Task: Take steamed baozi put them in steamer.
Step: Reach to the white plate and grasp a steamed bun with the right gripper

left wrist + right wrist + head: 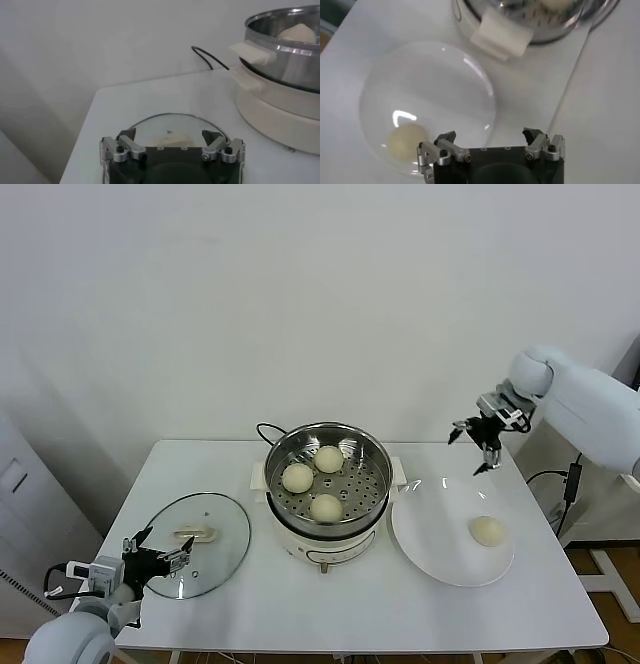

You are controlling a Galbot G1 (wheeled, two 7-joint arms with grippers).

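Note:
The steel steamer point(377, 454) stands mid-table on its white base, and three baozi lie on its perforated tray point(328, 459) point(297, 477) point(325, 507). A fourth baozi point(487, 530) lies on the white plate point(430, 534) to the right; it also shows in the right wrist view point(406, 141). My right gripper point(478, 446) is open and empty, raised above the table behind the plate, between steamer and baozi. My left gripper point(160, 555) is open and empty, low at the front left by the glass lid point(215, 559). The steamer's rim shows in the left wrist view point(295, 47).
The glass lid lies flat on the table left of the steamer. A black cord point(268, 429) runs behind the pot. The table's front edge is close to the left gripper. A grey cabinet point(30, 514) stands at the left.

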